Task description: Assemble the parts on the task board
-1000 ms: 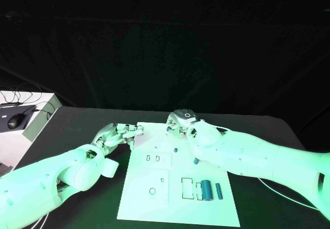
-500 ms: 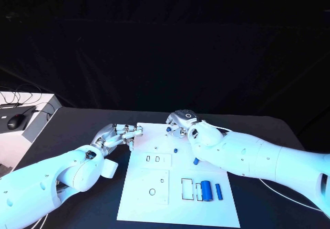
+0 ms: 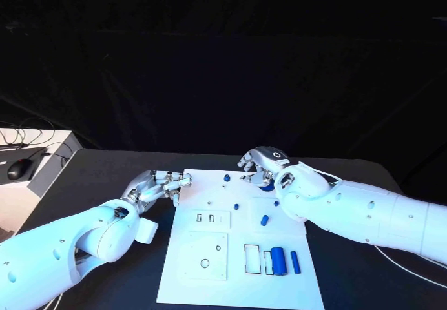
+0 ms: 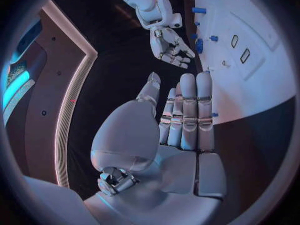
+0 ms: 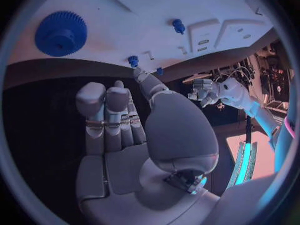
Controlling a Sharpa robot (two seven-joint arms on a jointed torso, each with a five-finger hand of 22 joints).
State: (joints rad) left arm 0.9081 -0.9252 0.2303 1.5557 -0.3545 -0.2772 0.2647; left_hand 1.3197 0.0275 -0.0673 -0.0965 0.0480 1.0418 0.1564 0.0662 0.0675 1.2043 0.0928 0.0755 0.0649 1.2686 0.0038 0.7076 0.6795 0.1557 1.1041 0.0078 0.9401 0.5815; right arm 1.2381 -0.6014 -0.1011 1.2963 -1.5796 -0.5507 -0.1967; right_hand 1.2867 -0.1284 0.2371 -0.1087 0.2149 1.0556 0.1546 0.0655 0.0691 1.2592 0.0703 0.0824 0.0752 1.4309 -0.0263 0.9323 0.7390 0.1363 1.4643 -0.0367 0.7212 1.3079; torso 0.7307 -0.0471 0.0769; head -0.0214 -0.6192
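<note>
Our right hand (image 3: 263,169), holding nothing with fingers nearly straight, hovers by the blue gear (image 5: 60,33); our left hand (image 3: 160,185), also empty, is well away from it. Reaching carelessly, we could knock it off the board (image 3: 200,258).

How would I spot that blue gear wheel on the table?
Find the white board in the middle of the black table. At its far edge, under the right hand, lies the gear: a toothed disc, much wider than the small blue pegs nearby.
</note>
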